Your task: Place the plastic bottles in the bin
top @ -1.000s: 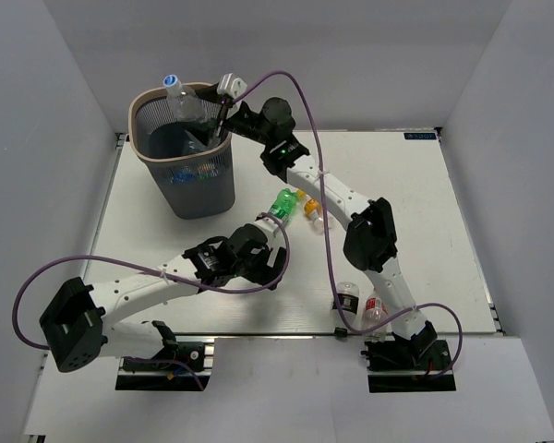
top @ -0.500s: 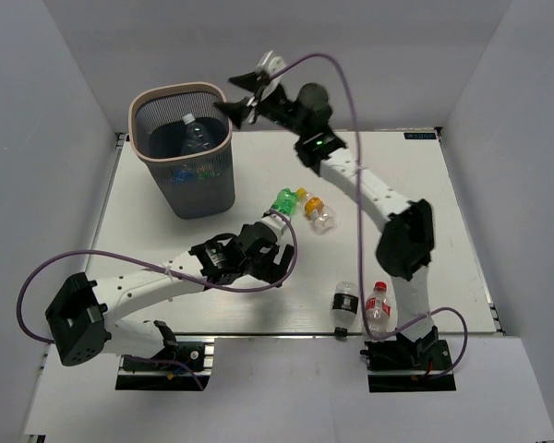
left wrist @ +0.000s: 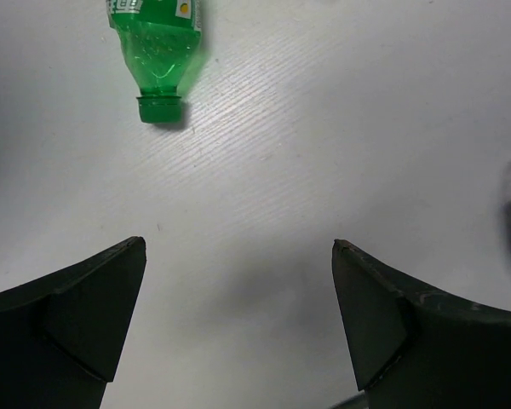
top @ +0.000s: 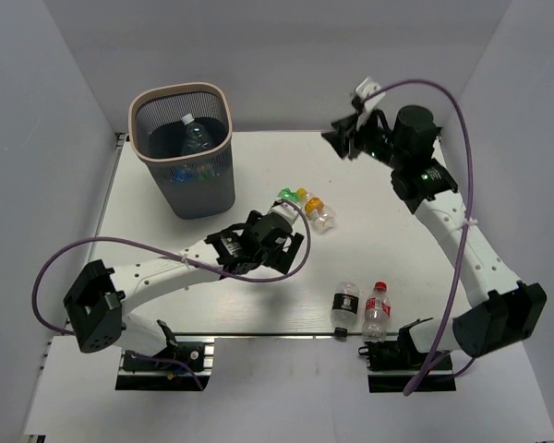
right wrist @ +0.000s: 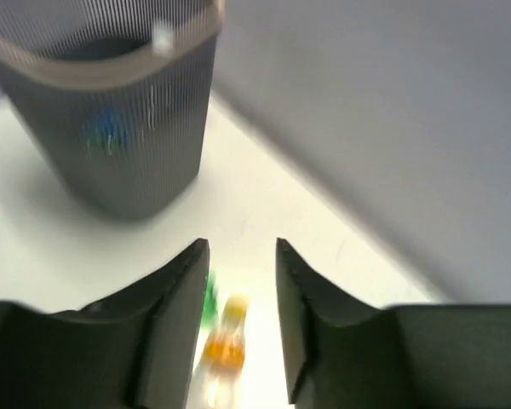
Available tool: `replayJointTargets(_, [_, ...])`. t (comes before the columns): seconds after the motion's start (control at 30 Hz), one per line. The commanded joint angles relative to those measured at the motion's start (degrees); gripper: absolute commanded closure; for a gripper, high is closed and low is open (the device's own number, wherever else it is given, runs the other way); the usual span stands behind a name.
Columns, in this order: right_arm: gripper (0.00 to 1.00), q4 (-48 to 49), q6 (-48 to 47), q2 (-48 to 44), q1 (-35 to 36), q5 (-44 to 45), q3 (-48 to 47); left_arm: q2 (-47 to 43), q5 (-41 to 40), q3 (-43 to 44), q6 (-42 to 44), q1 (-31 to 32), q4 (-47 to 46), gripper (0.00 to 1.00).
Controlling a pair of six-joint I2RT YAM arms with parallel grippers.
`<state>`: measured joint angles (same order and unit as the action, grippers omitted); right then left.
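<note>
From above, your left gripper (top: 286, 249) hovers spread wide and empty, green bottle (top: 284, 197) just at its 12 o'clock, bin (top: 203, 185) at 10. Left wrist: bottle lies at 11, so centre it between the jaws before closing. Right wrist: right gripper (right wrist: 241, 249) narrow-gapped, holding nothing.

I've swung my right gripper (top: 343, 140) off the bin (top: 180, 89) to the far edge of the table (top: 425, 249). Its jaws have narrowed to a slim gap. The clear bottle (top: 195, 137) now lies inside.

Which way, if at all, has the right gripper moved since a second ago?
Yes. The right gripper has swung right, away from the bin it was over.
</note>
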<state>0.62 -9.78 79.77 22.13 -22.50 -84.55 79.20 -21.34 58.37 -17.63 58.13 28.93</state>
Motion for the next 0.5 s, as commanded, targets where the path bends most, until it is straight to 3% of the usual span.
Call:
replayJointTargets(0.0, [0.54,-13.36,-5.68,-4.51,-2.17,-0.61,8.68,3.4,-4.49,4.46,2.59,-1.08,1.04,0.0])
replayJointTargets(0.03, [0.46,-15.98,-5.77,-5.23,-2.35,-0.87,9.92,4.29,-4.5,5.17,2.6,-1.09,1.04,0.0])
replayJointTargets(0.13, [0.42,-16.71,-5.78,-8.92,-4.28,-1.49,15.72,7.97,-9.14,7.89,4.0,-1.61,0.43,0.0])
replayJointTargets(0.27, [0.39,-19.15,-5.69,-12.09,-6.3,-1.84,20.91,14.82,-11.26,14.91,4.62,-2.85,-0.19,0.0])
replayJointTargets(0.47, [0.39,-26.02,-3.32,-11.56,-9.65,-4.82,20.39,24.5,-10.65,22.74,4.0,-7.32,1.57,0.0])
